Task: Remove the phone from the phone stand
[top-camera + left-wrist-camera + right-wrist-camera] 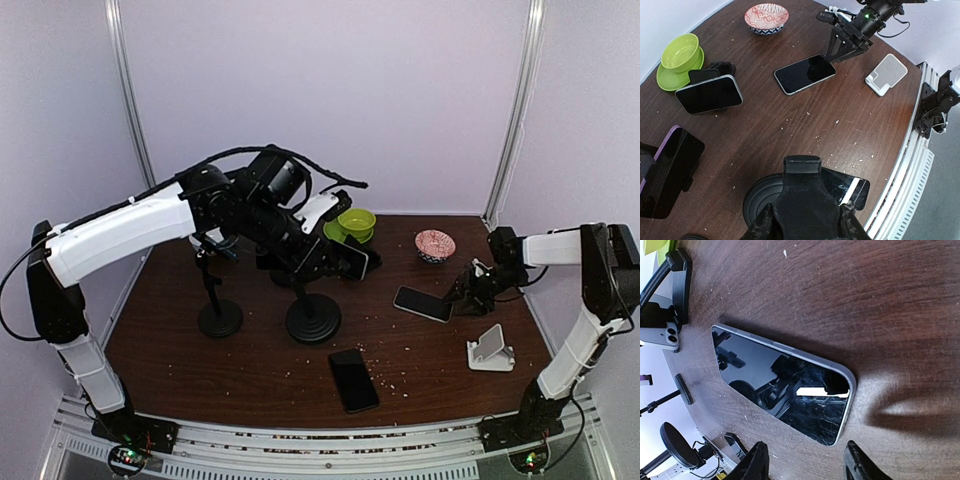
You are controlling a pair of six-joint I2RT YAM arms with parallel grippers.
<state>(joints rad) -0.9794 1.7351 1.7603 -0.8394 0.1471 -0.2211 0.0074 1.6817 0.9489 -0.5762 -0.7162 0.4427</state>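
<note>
Just ahead of wide-spread right gripper (806, 461), phone (782, 385) lies flat, bare table (865, 300) around.

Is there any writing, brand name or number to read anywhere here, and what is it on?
No text is readable in any view.
silver-edged phone: dark screen, reflections only.
patterned bowl: red pattern, no letters.
white stand: blank.
</note>
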